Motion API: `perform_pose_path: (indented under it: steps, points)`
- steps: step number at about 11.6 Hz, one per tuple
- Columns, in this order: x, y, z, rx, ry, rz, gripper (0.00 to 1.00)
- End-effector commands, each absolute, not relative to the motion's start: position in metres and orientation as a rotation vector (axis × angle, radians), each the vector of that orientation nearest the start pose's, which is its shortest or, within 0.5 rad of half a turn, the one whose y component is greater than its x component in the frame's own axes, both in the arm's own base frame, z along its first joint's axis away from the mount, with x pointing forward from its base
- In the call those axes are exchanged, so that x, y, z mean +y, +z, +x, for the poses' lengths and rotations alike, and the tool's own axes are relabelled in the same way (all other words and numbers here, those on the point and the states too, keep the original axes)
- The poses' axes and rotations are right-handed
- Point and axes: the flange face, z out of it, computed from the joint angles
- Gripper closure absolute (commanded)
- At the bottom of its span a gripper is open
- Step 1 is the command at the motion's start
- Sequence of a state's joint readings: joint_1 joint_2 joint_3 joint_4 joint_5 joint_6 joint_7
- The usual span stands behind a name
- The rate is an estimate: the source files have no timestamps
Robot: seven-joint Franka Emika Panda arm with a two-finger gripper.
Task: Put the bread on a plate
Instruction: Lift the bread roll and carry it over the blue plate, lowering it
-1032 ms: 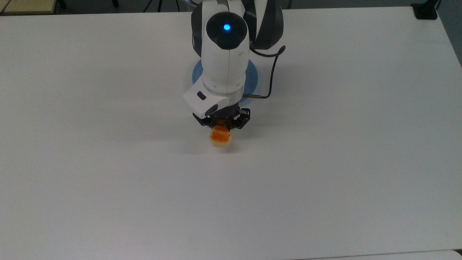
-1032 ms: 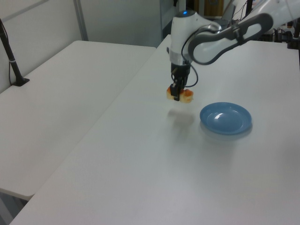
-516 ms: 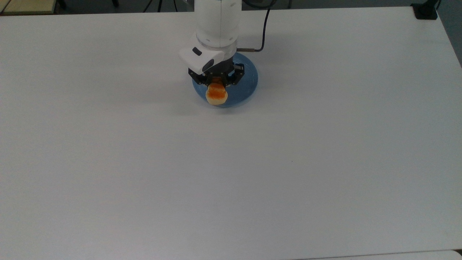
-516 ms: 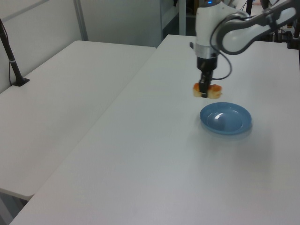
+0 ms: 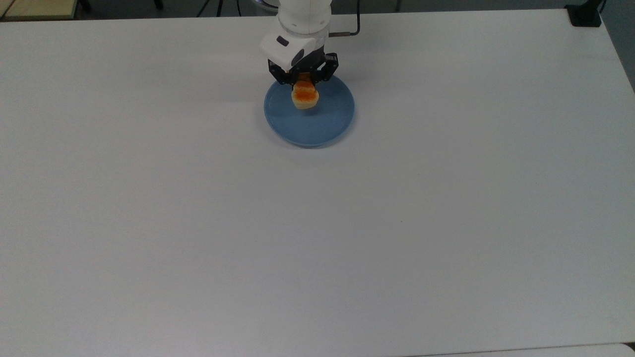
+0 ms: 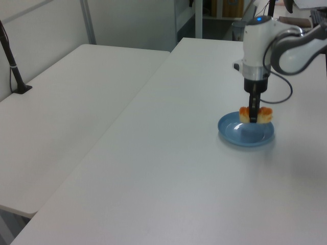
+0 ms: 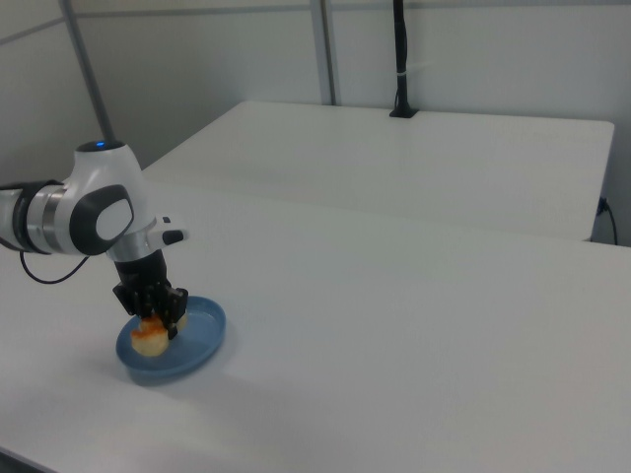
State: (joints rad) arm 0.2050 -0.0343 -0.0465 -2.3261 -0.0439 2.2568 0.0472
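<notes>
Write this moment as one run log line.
gripper: shut on bread | bread: held above blue plate | release: not yet done

- A broad white table (image 5: 317, 238) takes up the top view
- A second white table (image 6: 66, 117) stands just beside it in the left view, with a narrow seam between the two
- A black pole (image 7: 399, 59) rises from the second table's far edge in the right view
- Pale partition walls (image 7: 473, 54) stand behind

A broad white bench (image 5: 347, 238) spans the top view. In the left view, a second white bench (image 6: 76, 102) sits at nine o'clock, just beside it, with a black pole (image 6: 11, 64) clamped at its edge.
</notes>
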Motion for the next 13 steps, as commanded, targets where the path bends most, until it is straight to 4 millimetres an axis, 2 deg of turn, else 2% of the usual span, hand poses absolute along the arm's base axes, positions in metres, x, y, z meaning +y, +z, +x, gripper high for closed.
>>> perform_pose_path:
  steps: [1,3,6,8,9,10,11,12,13]
  points:
    - [0.082,0.351,0.489,-0.085,-0.035,-3.164,0.63]
    - [0.083,0.340,0.492,0.007,-0.015,-3.168,0.63]
    - [0.088,0.323,0.516,0.074,-0.035,-3.176,0.59]
    - [0.088,0.324,0.522,0.063,-0.047,-3.184,0.56]
    - [0.088,0.324,0.522,0.061,-0.045,-3.186,0.41]
    - [0.087,0.325,0.522,0.064,-0.045,-3.186,0.35]
    - [0.087,0.327,0.522,0.062,-0.043,-3.186,0.23]
    - [0.087,0.331,0.522,0.065,-0.052,-3.184,0.02]
    - [0.087,0.338,0.526,0.066,-0.050,-3.186,0.00]
